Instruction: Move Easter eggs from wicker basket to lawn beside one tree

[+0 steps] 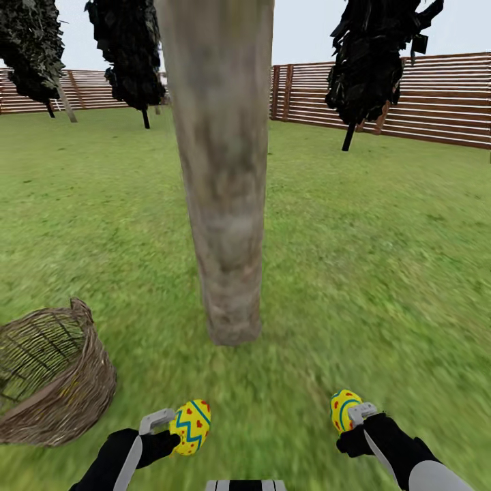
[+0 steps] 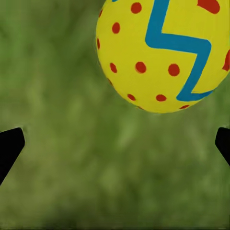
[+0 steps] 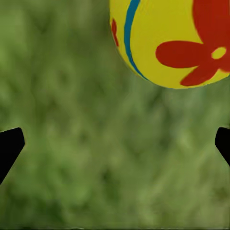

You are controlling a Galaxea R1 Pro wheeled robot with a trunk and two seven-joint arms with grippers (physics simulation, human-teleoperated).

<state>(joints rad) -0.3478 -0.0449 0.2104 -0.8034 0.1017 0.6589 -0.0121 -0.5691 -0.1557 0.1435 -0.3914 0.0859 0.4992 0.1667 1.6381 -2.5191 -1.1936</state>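
Observation:
The thick grey-brown trunk of the tree (image 1: 221, 204) rises from the lawn (image 1: 368, 259) straight ahead. One Easter egg (image 1: 190, 426) (image 2: 158, 52), yellow with a blue zigzag and red marks, sits at the tip of my left gripper (image 1: 166, 431) (image 2: 117, 143). The fingertips (image 2: 10, 146) stand wide apart and clear of it. A second egg (image 1: 343, 409) (image 3: 177, 38) sits the same way at my right gripper (image 1: 356, 423) (image 3: 117, 143), which is also open. The wicker basket (image 1: 92, 382) stands on the grass at the left, and its visible inside holds no egg.
Dark narrow trees (image 1: 368, 61) stand further back on the grass. A wooden slat fence (image 1: 436, 95) closes the garden behind them. Grass stretches wide to the right of the trunk.

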